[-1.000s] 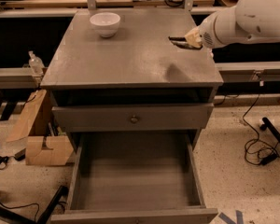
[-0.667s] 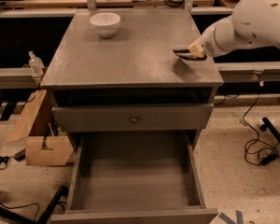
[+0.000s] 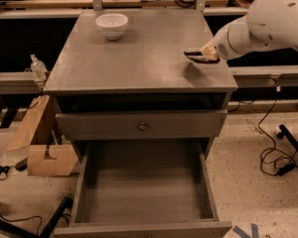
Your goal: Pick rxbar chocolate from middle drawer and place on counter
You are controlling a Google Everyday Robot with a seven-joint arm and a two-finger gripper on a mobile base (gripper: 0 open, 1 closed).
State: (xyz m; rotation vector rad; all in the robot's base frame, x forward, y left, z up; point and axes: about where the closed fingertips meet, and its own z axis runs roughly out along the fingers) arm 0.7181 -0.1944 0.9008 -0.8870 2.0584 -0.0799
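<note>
Gripper [image 3: 188, 55] lowered over counter [image 3: 139, 58] right side, middle drawer [image 3: 144, 192] open

**Soft overhead light, dimmer below**

Light from above leaves a faint sheen on the counter [image 3: 139, 58]. The gripper [image 3: 198, 57], low over the counter's right side, throws a soft shadow beneath it. The open middle drawer [image 3: 144, 192] lies dimmer.
</note>
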